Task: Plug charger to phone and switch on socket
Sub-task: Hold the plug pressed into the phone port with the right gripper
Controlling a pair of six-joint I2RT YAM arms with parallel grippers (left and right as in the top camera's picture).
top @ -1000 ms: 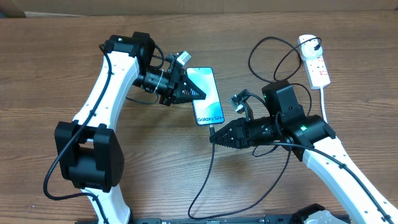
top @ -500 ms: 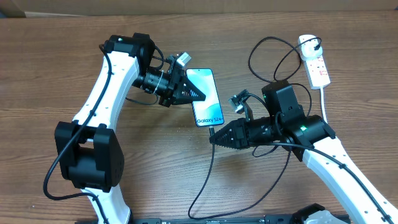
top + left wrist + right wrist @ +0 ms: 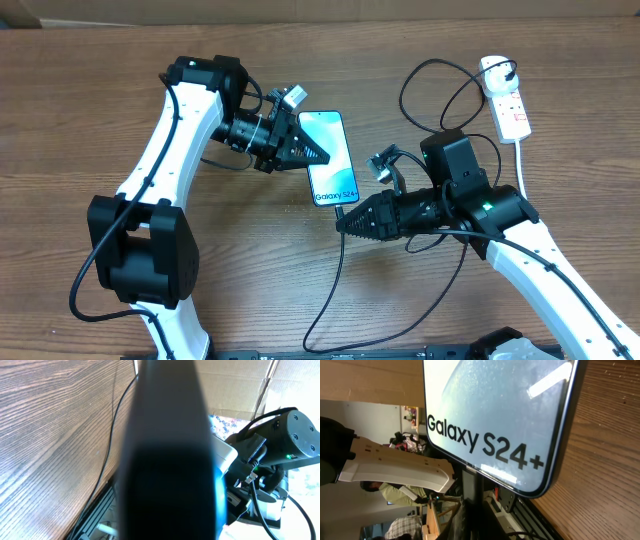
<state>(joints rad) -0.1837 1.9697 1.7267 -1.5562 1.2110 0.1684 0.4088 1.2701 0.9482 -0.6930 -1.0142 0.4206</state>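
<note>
The phone (image 3: 335, 160), with a teal screen and "Galaxy S24+" at its near short edge, is held off the table by my left gripper (image 3: 312, 150), which is shut on its left long side. In the left wrist view the phone (image 3: 167, 460) is a dark blur filling the middle. My right gripper (image 3: 343, 222) is shut on the charger's connector tip (image 3: 471, 482), which points up at the phone's bottom edge (image 3: 520, 487) and looks to touch it. The charger's black cable (image 3: 335, 285) trails toward the front edge. The socket (image 3: 510, 110) lies at the far right.
A black plug (image 3: 497, 72) sits in the socket's far end, and black cable loops (image 3: 440, 95) lie beside it. The socket's thick white cord (image 3: 522, 165) runs down behind my right arm (image 3: 500, 215). Cardboard (image 3: 235, 385) stands beyond the table.
The phone has shifted slightly down toward my right gripper, so its bottom edge now meets the connector tip. The right arm has barely moved.
</note>
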